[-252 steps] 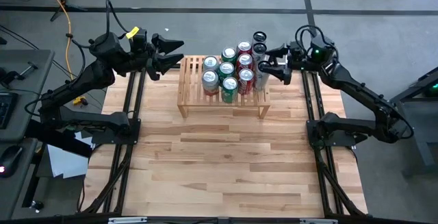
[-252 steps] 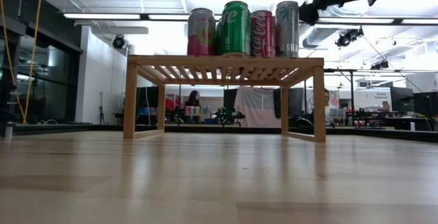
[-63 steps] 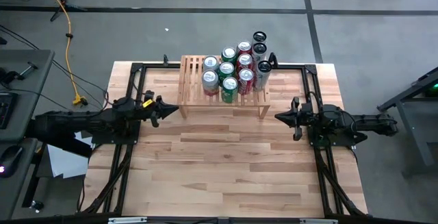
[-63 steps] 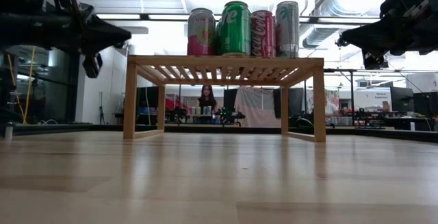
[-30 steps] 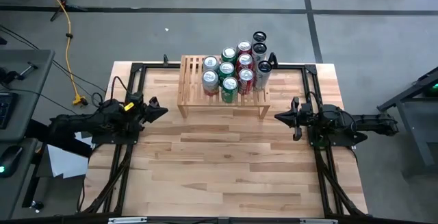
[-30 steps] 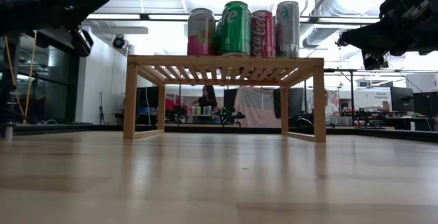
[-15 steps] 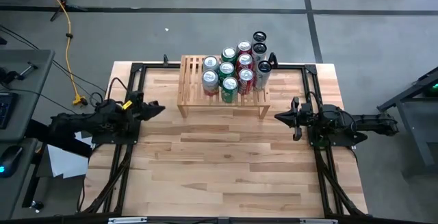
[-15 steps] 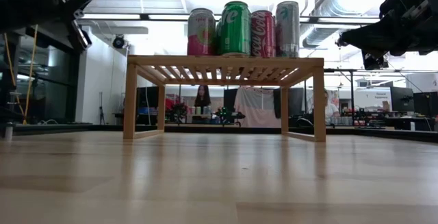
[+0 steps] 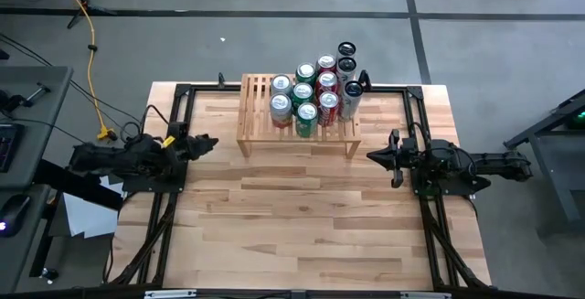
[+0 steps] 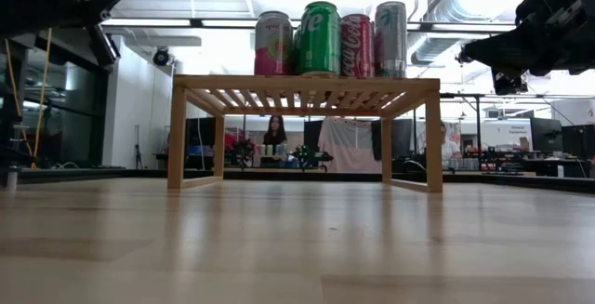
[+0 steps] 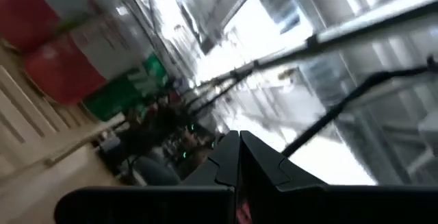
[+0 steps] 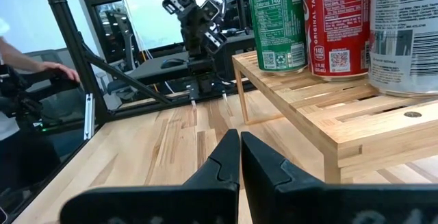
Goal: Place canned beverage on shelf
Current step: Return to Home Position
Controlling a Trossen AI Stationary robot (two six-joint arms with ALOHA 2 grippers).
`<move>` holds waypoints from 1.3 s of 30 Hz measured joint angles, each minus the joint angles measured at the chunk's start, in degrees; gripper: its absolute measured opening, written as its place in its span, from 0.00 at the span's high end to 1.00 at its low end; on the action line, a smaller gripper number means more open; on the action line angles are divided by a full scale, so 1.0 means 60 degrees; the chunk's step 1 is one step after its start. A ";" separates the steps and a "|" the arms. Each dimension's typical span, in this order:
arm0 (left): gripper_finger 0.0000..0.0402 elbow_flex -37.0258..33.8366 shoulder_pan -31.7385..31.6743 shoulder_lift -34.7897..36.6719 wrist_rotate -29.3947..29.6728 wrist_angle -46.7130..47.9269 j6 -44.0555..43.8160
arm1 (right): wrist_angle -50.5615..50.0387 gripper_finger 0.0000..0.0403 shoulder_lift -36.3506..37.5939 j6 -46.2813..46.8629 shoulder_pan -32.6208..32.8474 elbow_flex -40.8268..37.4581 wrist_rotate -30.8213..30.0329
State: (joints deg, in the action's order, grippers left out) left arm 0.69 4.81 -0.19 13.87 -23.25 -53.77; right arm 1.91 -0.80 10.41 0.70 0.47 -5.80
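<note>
Pink, green, red and white drink cans (image 9: 311, 93) stand on the low light-wood slatted shelf (image 9: 255, 109). The left gripper (image 9: 209, 142) and right gripper (image 9: 373, 155) flank the shelf, both pinched closed and empty.

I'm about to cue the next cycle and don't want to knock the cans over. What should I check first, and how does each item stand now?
1. Left gripper shut and empty: ok.
2. Right gripper shut and empty: ok.
3. Both grippers apart from the shelf, one off each end: ok.
4. Front cans upright on the shelf: ok, going by the low view.
5. Rear cans fully seated on the shelf: cannot tell; the front cans hide their bases.
6. Bare slats free for more cans: ok, at the end nearest the left gripper.
</note>
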 joint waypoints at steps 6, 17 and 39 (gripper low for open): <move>0.99 0.0000 0.0265 0.0000 -0.1284 0.1478 0.4436 | 0.0000 1.00 0.0000 0.0000 0.0002 0.0000 0.0000; 0.99 0.0007 0.0798 0.0000 -0.2019 0.3781 0.8740 | 0.0004 1.00 0.0004 0.0000 0.0000 -0.0001 0.0000; 0.99 0.0007 0.0774 -0.0103 -0.2205 0.3777 0.8312 | 0.0004 1.00 0.0004 0.0000 0.0002 0.0000 0.0000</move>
State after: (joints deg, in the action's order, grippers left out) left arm 0.73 9.45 -0.80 0.64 -0.59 -3.90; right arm 1.93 -0.78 10.41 0.71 0.47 -5.80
